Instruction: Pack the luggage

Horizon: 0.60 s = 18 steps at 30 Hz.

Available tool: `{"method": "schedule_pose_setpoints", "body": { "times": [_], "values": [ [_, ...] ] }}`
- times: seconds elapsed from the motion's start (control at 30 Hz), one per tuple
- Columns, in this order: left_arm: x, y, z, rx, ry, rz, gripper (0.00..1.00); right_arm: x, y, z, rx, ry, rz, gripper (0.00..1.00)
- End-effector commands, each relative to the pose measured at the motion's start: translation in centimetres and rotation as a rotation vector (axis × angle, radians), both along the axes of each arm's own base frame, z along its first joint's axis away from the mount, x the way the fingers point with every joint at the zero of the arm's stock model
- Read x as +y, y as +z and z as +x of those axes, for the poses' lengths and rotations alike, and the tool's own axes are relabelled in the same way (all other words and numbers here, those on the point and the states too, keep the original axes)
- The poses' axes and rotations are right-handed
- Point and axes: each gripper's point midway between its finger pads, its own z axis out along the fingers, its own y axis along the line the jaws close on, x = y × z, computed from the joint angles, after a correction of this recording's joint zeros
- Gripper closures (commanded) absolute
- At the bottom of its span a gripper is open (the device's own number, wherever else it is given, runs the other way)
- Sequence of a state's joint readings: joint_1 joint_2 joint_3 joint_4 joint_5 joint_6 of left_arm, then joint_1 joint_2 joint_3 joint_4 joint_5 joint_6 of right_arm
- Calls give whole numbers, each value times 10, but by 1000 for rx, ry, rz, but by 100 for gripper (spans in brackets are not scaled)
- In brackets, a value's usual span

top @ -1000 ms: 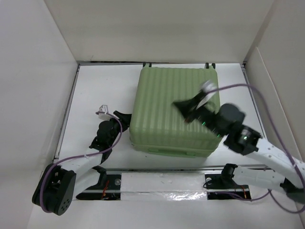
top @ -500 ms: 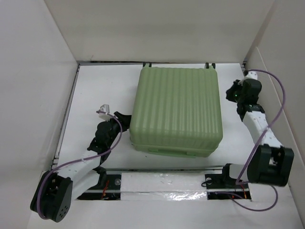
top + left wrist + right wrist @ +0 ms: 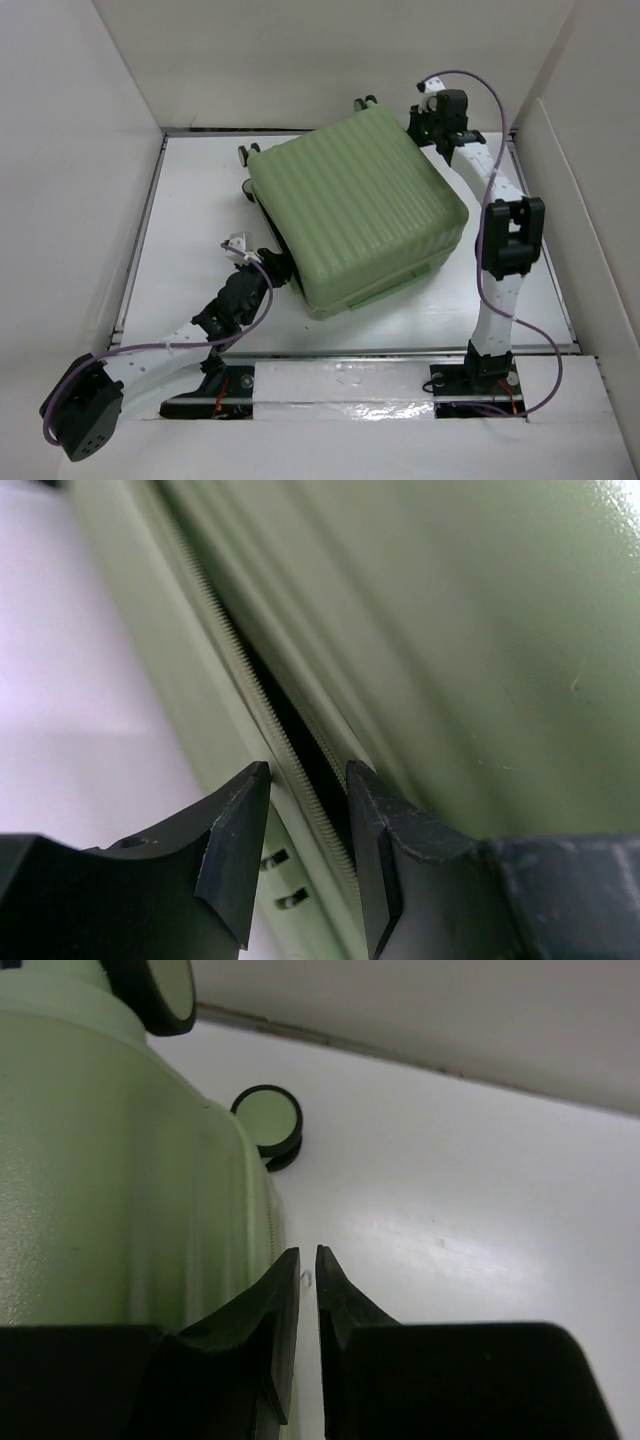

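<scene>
The luggage (image 3: 355, 215), a large pale green ribbed suitcase, lies closed and skewed in the middle of the table, its black wheels (image 3: 246, 155) toward the far left. My left gripper (image 3: 278, 266) is at its near left corner. In the left wrist view that gripper (image 3: 306, 770) stands open, its fingers (image 3: 235, 850) straddling the zipper seam (image 3: 255, 705), which gapes slightly. My right gripper (image 3: 422, 125) is at the far right corner. In the right wrist view it (image 3: 307, 1255) is open by a narrow slit with nothing between, beside the luggage's side (image 3: 120, 1180).
White walls (image 3: 90, 150) enclose the table on three sides. A metal rail (image 3: 340, 380) runs along the near edge between the arm bases. Two green-faced wheels (image 3: 268, 1120) show close ahead of the right gripper.
The luggage has turned counter-clockwise and shifted left. My right arm has swung from above the lid to the far right corner, its jaws parting slightly. The left gripper followed the near corner and narrowed.
</scene>
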<state>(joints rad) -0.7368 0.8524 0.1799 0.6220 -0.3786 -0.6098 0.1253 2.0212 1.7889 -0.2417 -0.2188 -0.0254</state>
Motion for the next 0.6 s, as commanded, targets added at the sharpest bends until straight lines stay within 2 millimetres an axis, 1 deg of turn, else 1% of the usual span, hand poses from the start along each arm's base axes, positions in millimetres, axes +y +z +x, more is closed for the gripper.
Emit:
{"method": "schedule_pose_setpoints", "body": {
  "times": [0.0,0.03,0.07,0.1,0.13,0.17,0.2,0.23,0.27,0.3,0.33,0.37,0.4,0.43,0.47,0.5,0.53,0.57],
  "values": [
    [-69,20,-44,0,-316,-120,65,200,-6,-83,167,517,68,80],
    [-71,18,-46,6,-324,-122,65,212,21,-76,104,533,75,78],
    [-76,20,-51,0,-345,-137,65,220,22,-78,116,546,72,72],
    [-79,20,-53,4,-351,-140,65,228,25,-78,108,555,70,70],
    [-81,19,-54,8,-355,-137,65,239,24,-80,108,570,72,65],
    [-84,21,-54,1,-358,-143,65,241,39,-75,70,567,83,55],
    [-88,24,-56,-5,-368,-145,65,248,45,-78,61,574,97,51],
    [-90,22,-54,0,-370,-138,65,249,52,-78,46,575,107,45],
    [-93,26,-53,-8,-375,-143,65,250,65,-77,11,577,121,36],
    [-97,30,-52,-14,-380,-148,64,250,73,-78,-4,575,131,33],
    [-98,27,-49,-6,-376,-135,64,250,82,-79,-23,576,135,29],
    [-101,30,-48,-11,-374,-139,64,248,107,-83,-78,582,148,23],
    [-103,35,-45,-21,-374,-142,64,247,118,-86,-105,591,157,21],
    [-105,35,-44,-21,-373,-138,64,241,130,-86,-137,585,163,19],
    [-106,38,-42,-26,-372,-143,63,240,150,-89,-196,589,175,14],
    [-108,42,-40,-33,-369,-146,63,225,176,-97,-231,575,210,13],
    [-110,42,-39,-31,-368,-142,63,219,191,-103,-268,583,220,11],
    [-110,43,-38,-31,-366,-142,63,218,214,-110,-346,600,237,5]
  ]
}}
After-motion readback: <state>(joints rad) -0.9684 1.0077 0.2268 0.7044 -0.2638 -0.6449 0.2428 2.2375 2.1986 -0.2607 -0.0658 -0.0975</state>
